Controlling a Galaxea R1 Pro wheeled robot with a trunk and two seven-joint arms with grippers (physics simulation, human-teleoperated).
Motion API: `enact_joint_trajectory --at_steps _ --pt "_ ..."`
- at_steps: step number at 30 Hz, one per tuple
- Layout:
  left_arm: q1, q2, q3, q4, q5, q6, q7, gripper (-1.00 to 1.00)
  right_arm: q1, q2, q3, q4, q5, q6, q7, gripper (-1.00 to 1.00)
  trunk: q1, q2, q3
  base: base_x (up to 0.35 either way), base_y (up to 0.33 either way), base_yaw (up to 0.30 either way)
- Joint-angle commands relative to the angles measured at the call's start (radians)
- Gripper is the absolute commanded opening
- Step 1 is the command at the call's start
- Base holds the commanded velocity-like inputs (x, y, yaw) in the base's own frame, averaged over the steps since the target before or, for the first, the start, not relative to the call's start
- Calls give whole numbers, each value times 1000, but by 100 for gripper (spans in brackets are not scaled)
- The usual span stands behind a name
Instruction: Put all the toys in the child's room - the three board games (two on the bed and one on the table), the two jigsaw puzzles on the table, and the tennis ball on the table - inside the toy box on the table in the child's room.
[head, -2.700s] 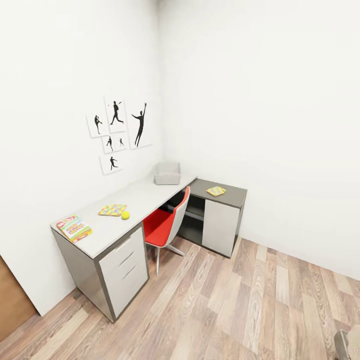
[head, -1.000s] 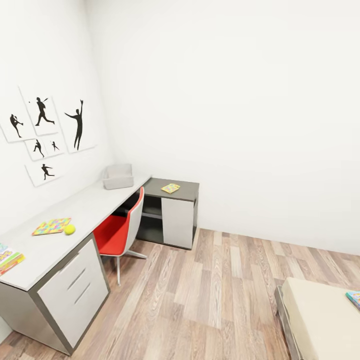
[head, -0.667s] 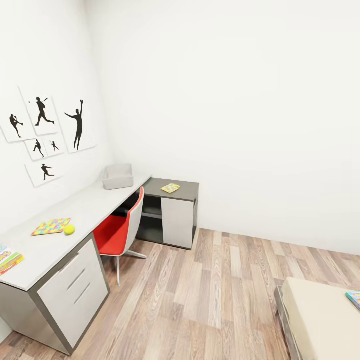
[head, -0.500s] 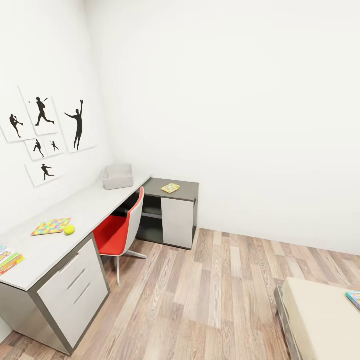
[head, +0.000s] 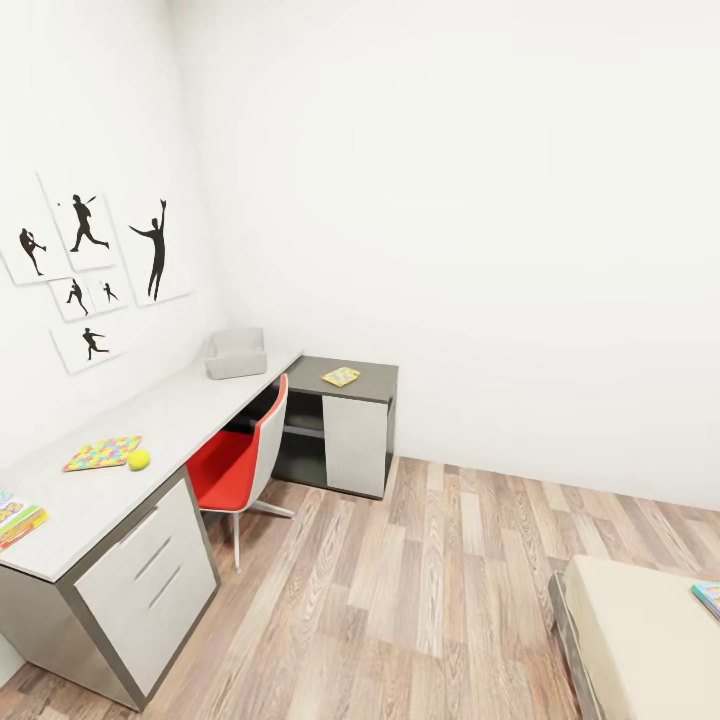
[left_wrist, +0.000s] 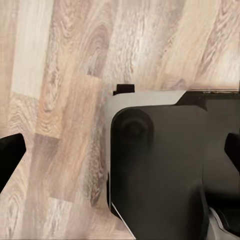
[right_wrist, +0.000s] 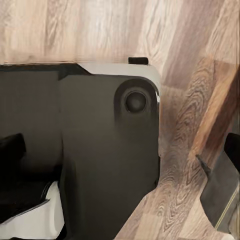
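While you are parked out on the wood-plank floor (head: 420, 600) with nothing in either arm, the job sits at its survey stage: every toy lies where it was laid out and the bin holds nothing that can be seen from here.

Starting at the left of the head view, the yellow-green printed board game box (head: 15, 520) lies at the near end of the long white-grey bench (head: 190, 410), cut off by the picture edge. Further along sits a thin jigsaw board of yellow, pink, blue and green pieces (head: 103, 452), with the small yellow-green tennis ball (head: 139, 459) just beside it. Next comes a red swivel chair (head: 240, 465) tucked against the bench, and behind it, by the wall, the light grey tray-like toy box (head: 237, 354). A second jigsaw board (head: 341, 376) rests on the dark grey return. At far right, the low beige bed (head: 640, 640) carries the edge of a blue game box (head: 708, 598).

Both wrist views look down past the robot's dark base at the floor. On each, dark fingertips sit at opposite edges of the picture, so I judge both sets of jaws spread and empty.

Your next move, I think, is to drive close to either the bed or the bench; nothing is within reach yet. Mind the chair.
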Motion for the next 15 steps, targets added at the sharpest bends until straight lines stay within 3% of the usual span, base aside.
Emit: enact_joint_trajectory --at_steps 1,2,7,9,15 --pt "-30 10 3 -35 2 81 -17 100 -30 1 -2 -28 -3 44 0 100 0 -2 -3 0 0 0" --pt "-57 17 4 -70 3 149 -40 100 -56 2 -4 -57 -8 76 -1 100 0 -2 -3 0 0 0" --pt "-143 28 6 -219 4 351 -160 100 -131 10 -24 -184 -55 203 -2 100 0 -2 -3 0 0 0" --pt "-188 39 7 -319 3 471 -216 100 -172 12 -29 -276 -84 311 -3 100 0 -2 -3 0 0 0" --pt "-252 66 13 -581 4 715 -272 100 -255 18 -37 -528 -116 560 -3 100 0 -2 -3 0 0 0"
